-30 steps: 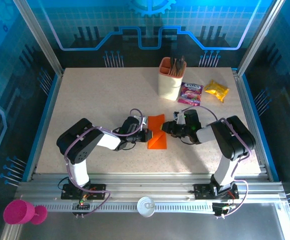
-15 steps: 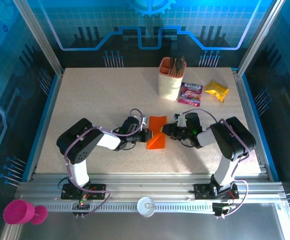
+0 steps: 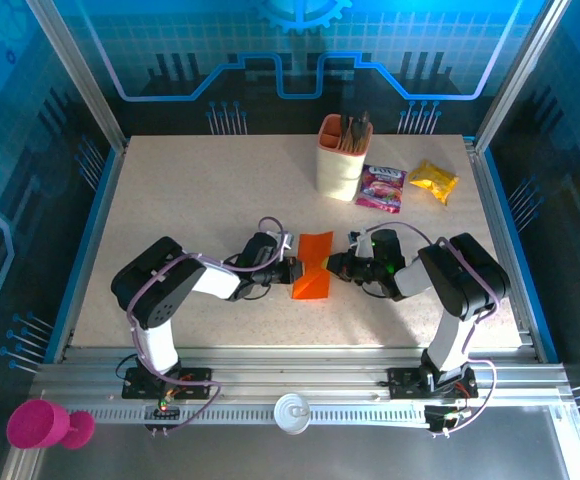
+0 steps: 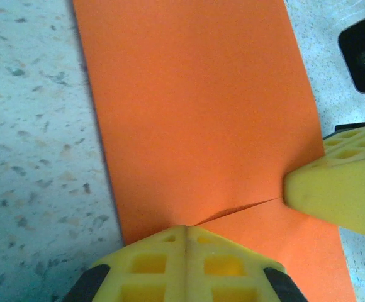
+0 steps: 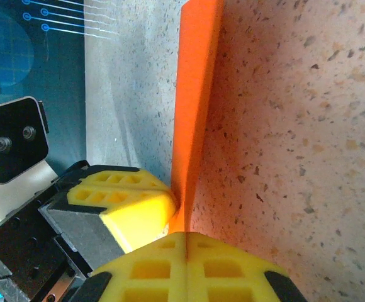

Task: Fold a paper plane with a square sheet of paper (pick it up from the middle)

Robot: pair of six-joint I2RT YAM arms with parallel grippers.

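Note:
The square sheet of paper [image 3: 314, 264], bright orange and folded, lies at the table's middle, pinched in at its waist. My left gripper [image 3: 292, 270] meets its left edge and my right gripper [image 3: 336, 266] its right edge, tip to tip. In the left wrist view the paper [image 4: 195, 107] spreads ahead of my shut left gripper [image 4: 185, 228], a crease running from it to the right gripper's finger [image 4: 336, 192]. In the right wrist view the paper [image 5: 194, 88] stands edge-on and runs down into my shut right gripper [image 5: 185, 236], beside the left gripper's fingers [image 5: 132, 207].
A peach cup [image 3: 342, 158] with dark utensils stands at the back of the table [image 3: 190, 200]. A purple snack packet [image 3: 381, 187] and a yellow one [image 3: 433, 181] lie to its right. A pink cup [image 3: 40, 425] sits off the table at the front left.
My right gripper has shifted slightly to the front at the paper's right edge and closed on it. The paper has stayed nearly in place. The left gripper has stayed shut in place.

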